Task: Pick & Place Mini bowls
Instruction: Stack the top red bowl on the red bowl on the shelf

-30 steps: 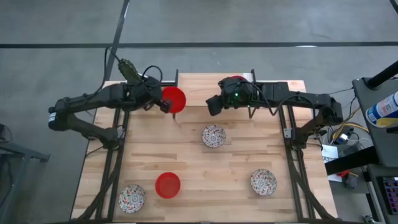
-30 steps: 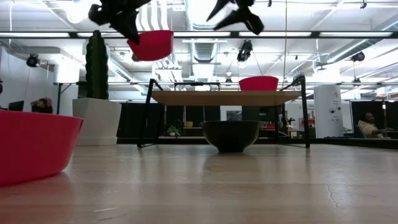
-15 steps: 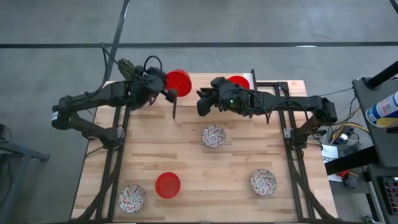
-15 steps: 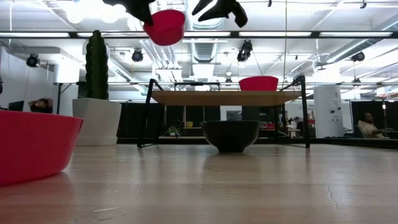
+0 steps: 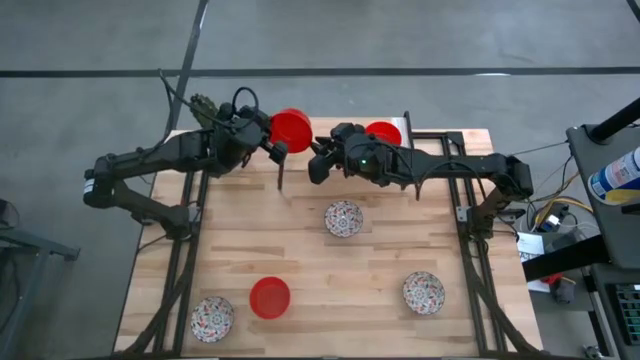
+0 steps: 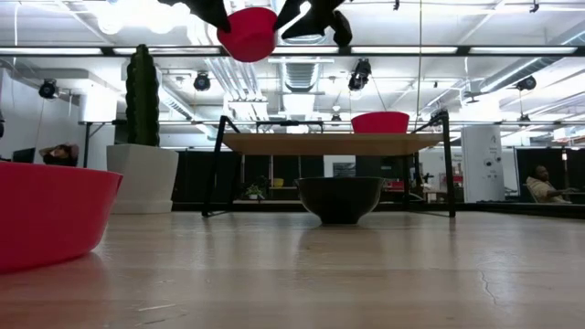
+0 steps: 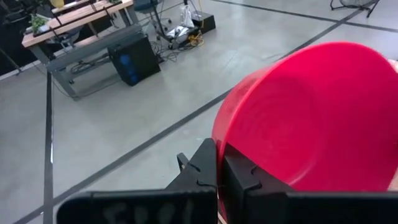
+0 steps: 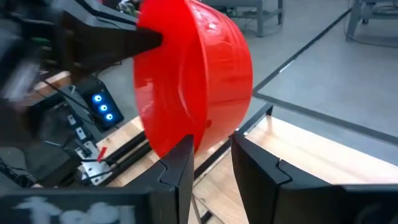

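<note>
Overhead looks straight down, low camera level across the table (image 5: 330,260) — both wrists close-up.

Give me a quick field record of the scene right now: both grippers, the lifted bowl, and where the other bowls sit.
left gripper: shut on the rim of the held red bowl, raised above the table's far edge
right gripper: open, fingers close to the held bowl
red bowl on rack: far side
red bowl on table: near side
floral bowls: centre, near left, near right
table: light wood
</note>
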`<action>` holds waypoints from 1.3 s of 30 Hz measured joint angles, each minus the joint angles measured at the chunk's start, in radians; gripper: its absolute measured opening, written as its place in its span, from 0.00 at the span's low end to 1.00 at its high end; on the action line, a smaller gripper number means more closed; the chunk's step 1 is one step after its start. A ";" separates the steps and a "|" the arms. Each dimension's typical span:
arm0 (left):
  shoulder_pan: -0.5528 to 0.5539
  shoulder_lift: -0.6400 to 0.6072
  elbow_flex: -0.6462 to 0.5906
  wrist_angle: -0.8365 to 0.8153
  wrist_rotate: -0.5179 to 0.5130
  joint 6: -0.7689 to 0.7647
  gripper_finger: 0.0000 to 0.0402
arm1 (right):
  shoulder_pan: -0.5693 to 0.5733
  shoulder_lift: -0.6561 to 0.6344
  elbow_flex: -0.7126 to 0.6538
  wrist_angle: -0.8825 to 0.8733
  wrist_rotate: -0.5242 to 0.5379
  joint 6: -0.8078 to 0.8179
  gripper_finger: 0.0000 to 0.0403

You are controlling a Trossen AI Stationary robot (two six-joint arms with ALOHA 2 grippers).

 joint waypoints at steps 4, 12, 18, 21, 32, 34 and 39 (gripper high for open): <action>-0.003 0.001 0.000 0.001 0.001 0.000 0.00 | -0.004 0.004 0.000 0.006 0.002 0.002 0.24; -0.013 0.002 0.000 0.001 0.019 -0.005 0.00 | -0.018 0.005 0.000 0.017 0.018 0.010 0.24; -0.020 0.002 0.000 0.005 0.028 -0.009 0.00 | -0.028 0.005 0.000 0.034 0.015 0.009 0.22; -0.020 0.001 0.000 0.010 0.039 -0.008 0.00 | -0.033 0.005 0.000 0.032 0.000 0.009 0.18; -0.022 -0.008 0.001 0.012 0.062 -0.012 0.01 | -0.043 0.004 0.000 0.013 -0.021 0.010 0.03; -0.022 -0.012 0.001 0.023 0.069 -0.055 0.02 | -0.048 0.004 0.000 0.013 -0.026 0.011 0.03; -0.022 -0.025 0.019 0.051 0.152 -0.063 0.11 | -0.054 -0.004 0.005 0.000 -0.033 0.011 0.02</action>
